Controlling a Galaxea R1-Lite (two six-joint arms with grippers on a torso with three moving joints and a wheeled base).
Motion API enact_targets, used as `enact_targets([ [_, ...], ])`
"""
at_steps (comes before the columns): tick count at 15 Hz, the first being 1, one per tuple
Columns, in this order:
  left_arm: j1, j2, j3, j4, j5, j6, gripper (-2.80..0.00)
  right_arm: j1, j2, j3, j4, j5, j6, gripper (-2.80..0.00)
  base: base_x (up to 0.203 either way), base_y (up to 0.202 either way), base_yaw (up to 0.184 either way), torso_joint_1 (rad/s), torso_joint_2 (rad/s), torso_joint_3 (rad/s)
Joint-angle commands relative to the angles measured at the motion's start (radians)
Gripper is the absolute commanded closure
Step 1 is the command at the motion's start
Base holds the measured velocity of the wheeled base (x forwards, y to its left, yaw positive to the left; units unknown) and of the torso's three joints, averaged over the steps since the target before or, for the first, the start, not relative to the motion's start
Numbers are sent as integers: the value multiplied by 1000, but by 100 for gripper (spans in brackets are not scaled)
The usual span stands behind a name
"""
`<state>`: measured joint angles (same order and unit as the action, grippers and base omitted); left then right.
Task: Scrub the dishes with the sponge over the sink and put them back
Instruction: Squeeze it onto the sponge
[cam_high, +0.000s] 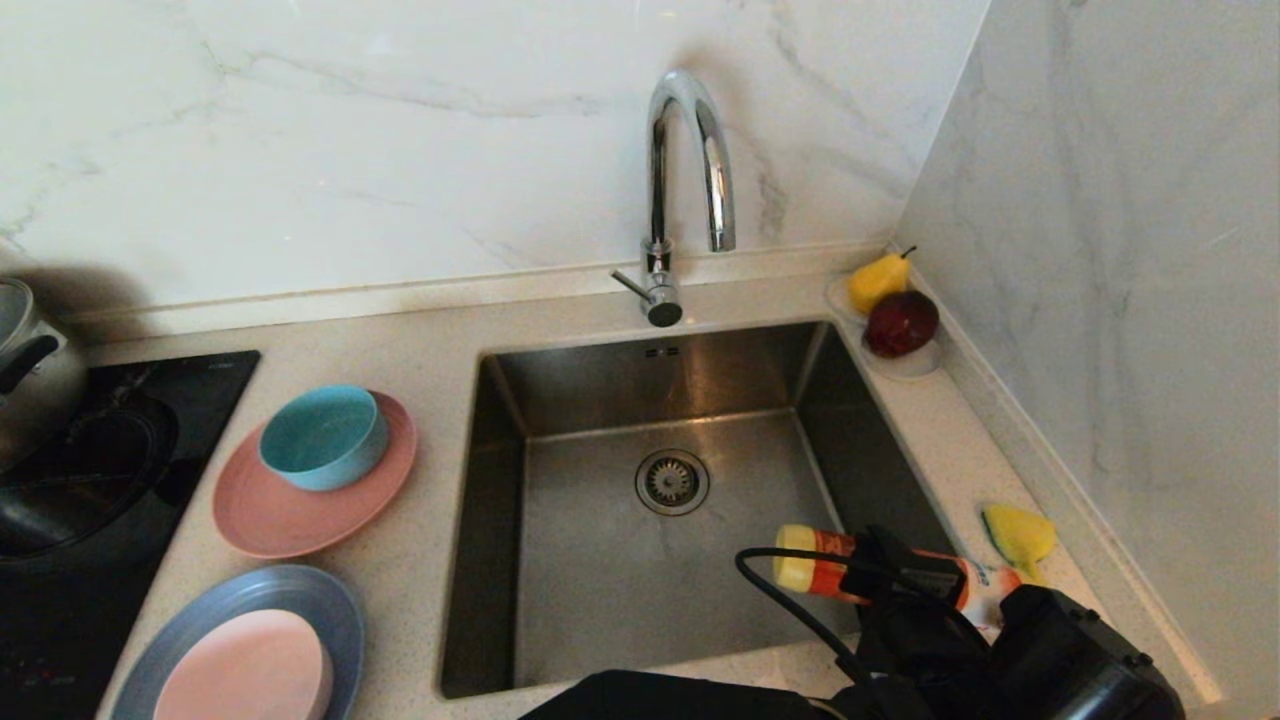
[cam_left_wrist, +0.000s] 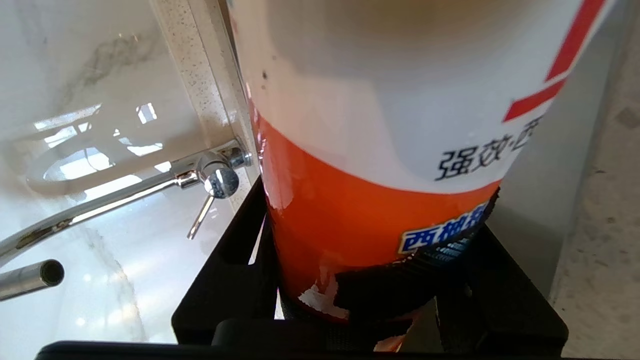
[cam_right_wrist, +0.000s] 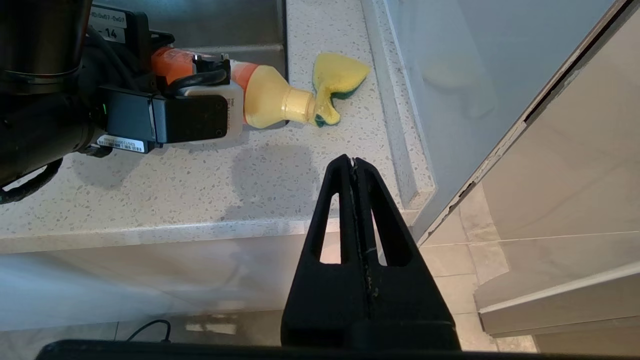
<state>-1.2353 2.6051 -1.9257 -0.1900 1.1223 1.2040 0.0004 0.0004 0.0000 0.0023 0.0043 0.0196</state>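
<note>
- Head view: the left gripper (cam_high: 885, 580) sits at the sink's (cam_high: 500, 520) near right corner, clamped on a detergent bottle (cam_high: 815, 572) lying level, yellow base end over the basin. The sponge (cam_high: 1018, 538) lies on the counter strip (cam_high: 940, 440) right of the sink, just beside the right wall. That strip is narrow; the basin itself is open, with only the drain (cam_high: 672, 481) and, at the far rim, the tap (cam_high: 685, 190).
- Head view, left counter: teal bowl (cam_high: 324, 436) sits on the salmon-pink plate (cam_high: 270, 510); nearer, the pale pink bowl (cam_high: 245, 670) sits on the grey-blue plate (cam_high: 335, 610), which is cut by the picture's near edge. A hob (cam_high: 60, 600) with a pot (cam_high: 25, 370) bounds them on the left. Fruit saucer (cam_high: 905, 365) occupies the far right corner.
- Left wrist view: fingers (cam_left_wrist: 235, 280) grip the orange-and-white bottle, which fills most of the picture.
- Right wrist view: right gripper (cam_right_wrist: 354, 165), fingers pressed together, holds nothing and hangs before the counter's front edge. Bottle cap touches the sponge.
</note>
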Motion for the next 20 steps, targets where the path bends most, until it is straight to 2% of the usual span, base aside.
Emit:
enact_targets([
  [1,2,-4,0,1,8,9,0,0,-1,0,-1,0,0,0,0,0,0,0,0,0],
  [14,2,-2,0,-5,28,28,0,1,-2,0,-1,0,0,0,0,0,0,0,0,0],
  [20,13,6,-1,-51,30,23,0,0,-2,0,1,0,0,0,0,0,0,0,0,0],
])
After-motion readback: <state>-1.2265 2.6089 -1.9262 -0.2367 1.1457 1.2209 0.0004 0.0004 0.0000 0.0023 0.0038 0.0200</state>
